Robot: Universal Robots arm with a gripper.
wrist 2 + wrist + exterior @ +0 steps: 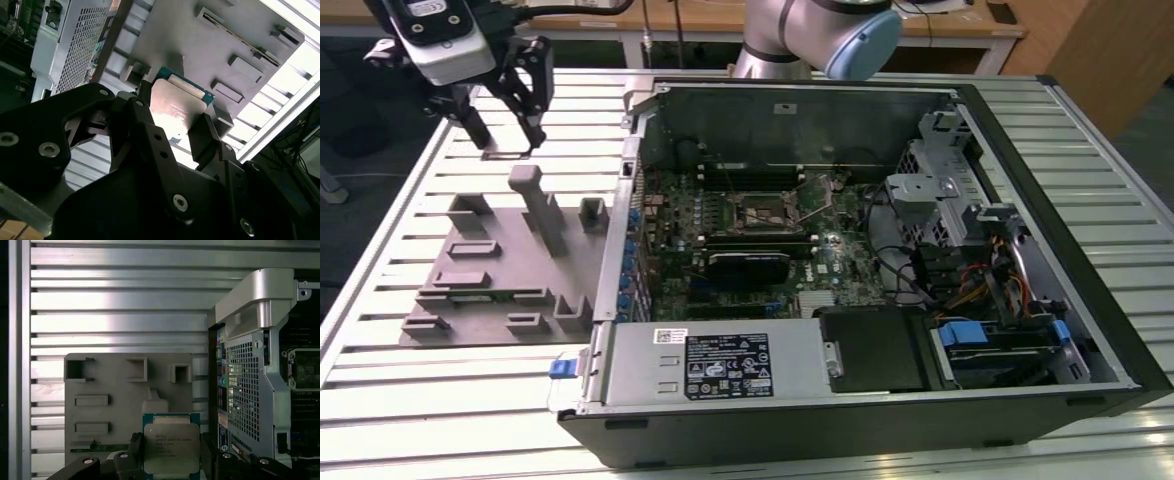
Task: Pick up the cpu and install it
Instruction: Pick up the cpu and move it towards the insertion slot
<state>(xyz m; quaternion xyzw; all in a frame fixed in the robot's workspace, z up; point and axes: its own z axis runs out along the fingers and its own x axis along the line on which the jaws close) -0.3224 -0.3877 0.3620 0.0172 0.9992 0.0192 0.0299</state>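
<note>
Above the far end of the grey tray (pixel 480 270), at the exterior view's left, the pincer (pixel 504 135) hangs clear of the slatted metal surface (pixel 400 400). Its two black fingers (pixel 205 132) are closed in on the cpu (pixel 171 447), gripping it by opposite edges. In both wrist views the chip sits flat between them, silvery top plate toward the cameras, a green rim showing along one side. The cpu is lifted off the tray, whose moulded pockets lie beneath it. To the exterior view's right of the tray stands the open computer case (pixel 881 230), its square socket (pixel 767 210) near the middle of the board, well apart from the pincer
</note>
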